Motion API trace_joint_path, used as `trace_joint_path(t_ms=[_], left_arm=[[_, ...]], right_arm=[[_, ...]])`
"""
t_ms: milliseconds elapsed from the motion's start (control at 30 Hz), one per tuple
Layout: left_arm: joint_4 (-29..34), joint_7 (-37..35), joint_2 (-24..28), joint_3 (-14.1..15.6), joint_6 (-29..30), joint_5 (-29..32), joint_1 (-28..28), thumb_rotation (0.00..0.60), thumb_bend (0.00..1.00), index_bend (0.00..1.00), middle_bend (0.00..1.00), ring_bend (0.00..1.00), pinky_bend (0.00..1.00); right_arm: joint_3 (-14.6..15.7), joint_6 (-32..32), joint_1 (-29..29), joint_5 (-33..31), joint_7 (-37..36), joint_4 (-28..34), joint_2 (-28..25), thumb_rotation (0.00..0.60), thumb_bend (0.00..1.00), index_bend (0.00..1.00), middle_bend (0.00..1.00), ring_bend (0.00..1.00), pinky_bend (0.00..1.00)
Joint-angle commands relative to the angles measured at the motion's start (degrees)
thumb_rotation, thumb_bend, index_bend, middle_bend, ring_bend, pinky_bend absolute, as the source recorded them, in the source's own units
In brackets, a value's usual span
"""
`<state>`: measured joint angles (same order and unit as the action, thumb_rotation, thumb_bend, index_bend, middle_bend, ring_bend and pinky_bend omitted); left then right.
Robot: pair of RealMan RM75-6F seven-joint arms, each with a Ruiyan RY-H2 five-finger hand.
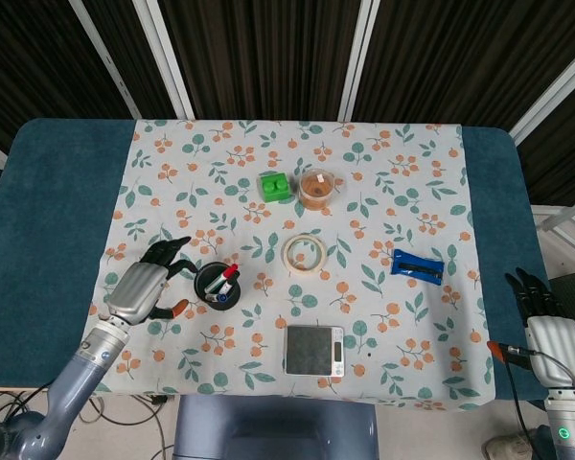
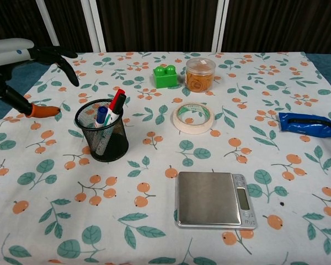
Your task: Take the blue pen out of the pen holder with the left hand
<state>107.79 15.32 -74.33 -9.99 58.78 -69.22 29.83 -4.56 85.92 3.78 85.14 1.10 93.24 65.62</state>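
So the left robot hand [image 1: 146,285] hangs just left of the black wire-mesh pen holder [image 2: 102,131], fingers spread apart and holding nothing, not touching the holder as far as I can tell. In the chest view it's only partly in frame at the top left edge, with dark fingertips [image 2: 66,65] pointing toward the cup.

The blue pen with its blue cap [image 2: 101,115] stands inside that holder on the left side, leaning a little, right next to a red-capped marker [image 2: 117,99] and a black-capped one [image 2: 119,103]. Only the cap and a short bit of barrel stick up above the rim.

My guess: the pen is light, rigid and smooth plastic, so kind of slippery. Best bet is pinching the cap end where it clears the rim, then lifting straight up so it doesn't drag the neighbours or tip the light mesh cup.

The right robot hand [image 1: 544,326] sits well off at the far right edge of the teal surface [image 1: 48,220], fingers loosely extended, empty.
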Motion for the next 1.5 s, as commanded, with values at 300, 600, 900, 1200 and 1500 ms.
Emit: trace_joint_path(t_ms=[300, 600, 900, 1200, 1500], left_arm=[[-1.5, 3.8, -4.2, 0.8, -0.4, 3.4, 3.1, 0.600, 0.30, 0.41, 0.00, 0.00, 0.00], [-2.0, 5.9, -6.1, 1.3, 0.2, 5.1, 4.5, 0.600, 0.32, 0.44, 0.00, 0.00, 0.00], [-2.5, 6.9, -7.4, 1.1, 0.5, 6.8, 5.9, 0.600, 0.33, 0.45, 0.00, 0.00, 0.00], [-2.3, 7.9, -7.9, 1.5, 0.9, 8.1, 6.6, 0.600, 0.36, 0.47, 0.00, 0.00, 0.00], [-2.2, 8.7, -8.8, 1.7, 1.1, 10.1, 7.4, 0.600, 0.36, 0.46, 0.00, 0.00, 0.00]], right_arm=[[0.1, -0.1, 0.0, 0.1, -0.3, 0.0, -0.1, 0.600, 0.13, 0.07, 0.00, 0.04, 0.17], [0.0, -0.1, 0.0, 0.2, -0.4, 0.0, -0.2, 0.600, 0.13, 0.07, 0.00, 0.04, 0.17], [0.0, -0.1, 0.0, 0.1, -0.4, 0.1, -0.2, 0.600, 0.13, 0.07, 0.00, 0.04, 0.17], [0.0, -0.1, 0.0, 0.1, -0.5, 0.1, -0.2, 0.600, 0.13, 0.07, 0.00, 0.04, 0.17], [0.0, -0.2, 0.0, 0.0, -0.6, 0.1, -0.3, 0.600, 0.13, 0.07, 0.00, 0.04, 0.17]])
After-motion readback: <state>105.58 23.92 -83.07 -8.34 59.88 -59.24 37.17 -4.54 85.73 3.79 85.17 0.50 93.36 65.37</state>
